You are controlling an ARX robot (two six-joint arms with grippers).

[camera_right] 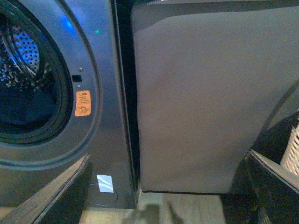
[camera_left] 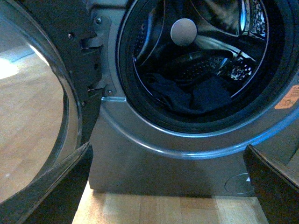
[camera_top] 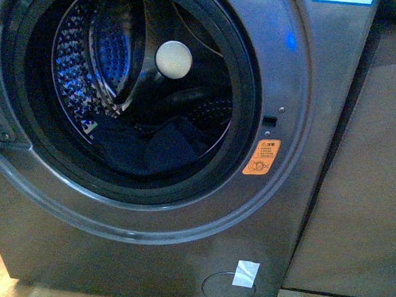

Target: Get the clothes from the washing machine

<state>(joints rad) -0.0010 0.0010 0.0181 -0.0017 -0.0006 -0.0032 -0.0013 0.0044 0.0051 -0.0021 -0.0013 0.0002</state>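
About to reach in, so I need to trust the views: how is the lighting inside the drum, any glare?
Front view: blue glare on the drum, dark clothes merge with shadow. Left wrist view: clothes outlined more clearly. Right wrist view: soft, drum interior nearly black.

The right gripper (camera_right: 167,157) is spread wide with nothing between its fingers. On the washing machine (camera_right: 110,121), an orange sticker (camera_right: 82,103) sits at the four o'clock of the porthole (camera_right: 63,93). A black latch slot (camera_right: 76,78) is at three o'clock and a white tape patch (camera_right: 104,183) is lower, near five. Dark clothes (camera_right: 25,107) lie in the perforated drum (camera_right: 23,46). A plain grey panel (camera_right: 196,102) stands beside the machine, and part of a woven basket (camera_right: 292,149) shows beyond the panel.
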